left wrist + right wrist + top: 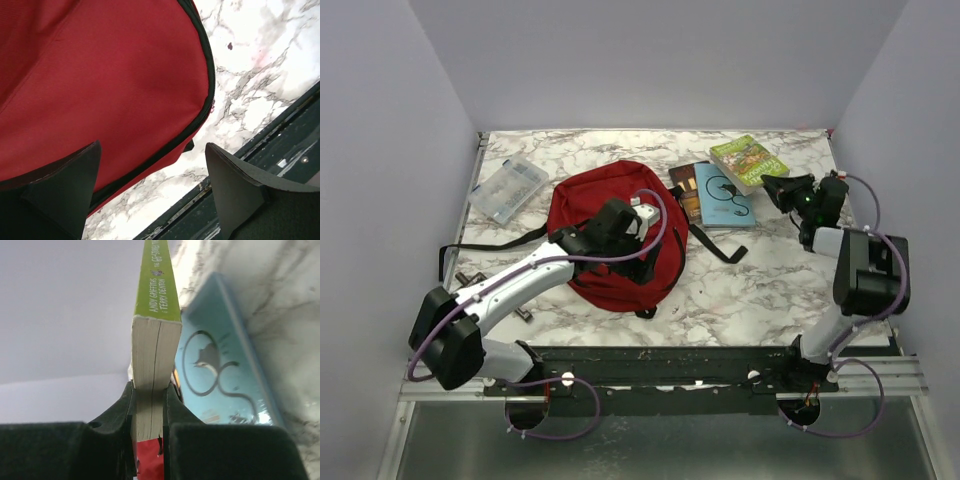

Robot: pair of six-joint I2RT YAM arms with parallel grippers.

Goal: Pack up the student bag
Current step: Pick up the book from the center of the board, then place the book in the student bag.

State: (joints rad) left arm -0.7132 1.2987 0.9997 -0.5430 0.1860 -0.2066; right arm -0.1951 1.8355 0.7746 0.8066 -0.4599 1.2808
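Lying soft and rumpled mid-way across the veined marble counter (770,280), the dark red fabric student bag (585,200) shows a curved black zipper along its edge. Over that near edge hangs the left tool (150,185), its fingers spread wide and gripping nothing. The right tool (150,400) pinches the page edge of a thick green paperback (156,305), beside a flat blue book (720,195).

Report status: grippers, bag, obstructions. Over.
Right gripper shut on green book. Left gripper open, over student bag. Bag flat on table, zipper looks closed. Left arm lies across bag.
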